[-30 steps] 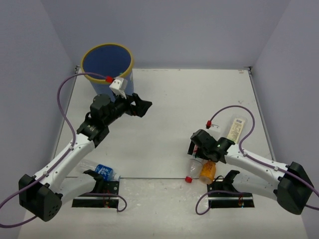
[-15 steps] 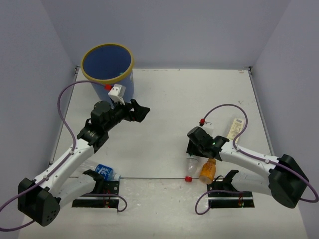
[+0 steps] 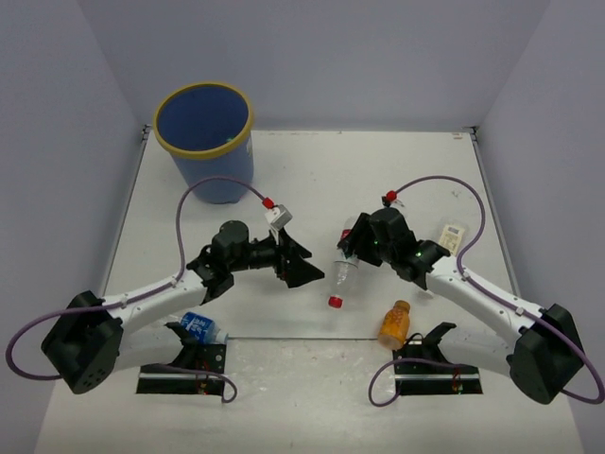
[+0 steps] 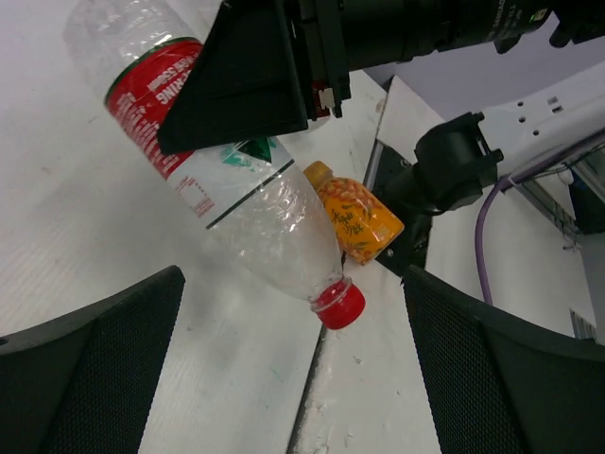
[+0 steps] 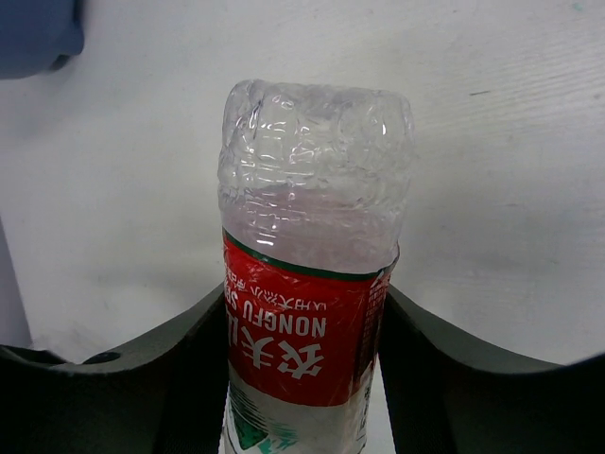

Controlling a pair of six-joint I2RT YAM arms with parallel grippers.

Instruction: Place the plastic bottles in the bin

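Note:
My right gripper (image 3: 350,248) is shut on a clear plastic bottle (image 3: 342,275) with a red label (image 5: 301,342) and holds it off the table, its red cap (image 4: 339,305) pointing down and toward the near edge. Both fingers (image 5: 161,378) press the label's sides. My left gripper (image 3: 307,263) stands open just left of that bottle, nothing between its fingers (image 4: 95,364). A stubby orange bottle (image 3: 394,323) lies near the front edge. The blue bin (image 3: 203,128) with a yellow rim stands at the far left corner.
A bottle with a pale-yellow label (image 3: 451,238) lies behind my right arm. A blue-labelled bottle (image 3: 198,326) lies by the left arm's base. Black mounts (image 3: 437,342) sit at the near edge. Purple cables arch over both arms.
My right gripper closed on the red-labelled bottle, lifted it from the front edge and carried it toward the middle. My left arm swung from the bin down to the centre, still open.

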